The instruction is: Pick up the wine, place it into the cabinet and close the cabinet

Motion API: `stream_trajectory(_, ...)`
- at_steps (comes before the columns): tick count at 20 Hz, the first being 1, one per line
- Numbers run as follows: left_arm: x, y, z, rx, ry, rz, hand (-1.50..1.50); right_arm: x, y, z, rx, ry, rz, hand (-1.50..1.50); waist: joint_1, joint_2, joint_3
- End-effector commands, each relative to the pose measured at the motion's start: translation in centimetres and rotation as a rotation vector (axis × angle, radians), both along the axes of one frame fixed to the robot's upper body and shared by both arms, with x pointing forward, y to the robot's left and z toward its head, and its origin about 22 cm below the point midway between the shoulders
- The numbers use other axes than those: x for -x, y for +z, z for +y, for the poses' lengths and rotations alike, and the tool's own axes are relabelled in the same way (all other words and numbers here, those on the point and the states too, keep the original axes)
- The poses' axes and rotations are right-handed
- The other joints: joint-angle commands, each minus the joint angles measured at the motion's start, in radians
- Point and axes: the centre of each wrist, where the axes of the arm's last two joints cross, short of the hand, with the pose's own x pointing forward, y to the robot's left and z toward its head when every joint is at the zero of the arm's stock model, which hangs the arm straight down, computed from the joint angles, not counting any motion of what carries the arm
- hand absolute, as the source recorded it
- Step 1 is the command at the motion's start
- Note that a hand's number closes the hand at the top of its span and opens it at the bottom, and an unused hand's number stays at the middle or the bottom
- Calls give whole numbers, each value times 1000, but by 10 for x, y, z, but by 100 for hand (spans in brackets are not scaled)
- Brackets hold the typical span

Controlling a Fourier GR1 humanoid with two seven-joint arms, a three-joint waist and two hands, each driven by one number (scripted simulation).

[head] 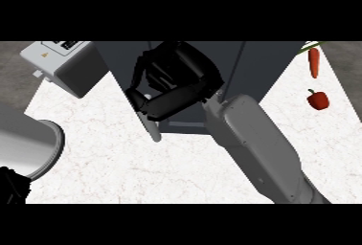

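Wine bottle: none shows in view. It may already be inside the cabinet or hidden behind the hand; which cannot be told. A white marble counter fills the scene. At twelve o'clock stands a dark grey box-shaped cabinet. The thin pale grey handle of its dark grey door shows, pointing toward seven o'clock. The grey right forearm enters from five o'clock. The black right hand is at the cabinet's front, its fingers clenched and seemingly clasping the door's edge. A big grey cylindrical container lies at eight o'clock, with the black left hand at the lower-left corner; whether it is released or clenched cannot be told. The step in hand is probably shutting the door. To do it well, make sure the wine is inside, swing the door along its hinge arc toward the cabinet face, and let go before the edge meets the frame. By count: one counter, one cabinet, one door, one forearm, one light grey boxy appliance at ten o'clock, one red bell pepper at three o'clock and one orange carrot at two o'clock.
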Motion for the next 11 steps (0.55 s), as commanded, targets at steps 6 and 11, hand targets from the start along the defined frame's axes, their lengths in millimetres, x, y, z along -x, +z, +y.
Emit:
stream_trajectory(6,4,-1,-11,-3,-15,-14,150,-43,-12,-44,55,-159,29,150,3,25,5)
stream_trajectory(11,-7,7,-5,6,-26,-16,150,-54,-13,-55,35,-147,25,150,2,31,5)
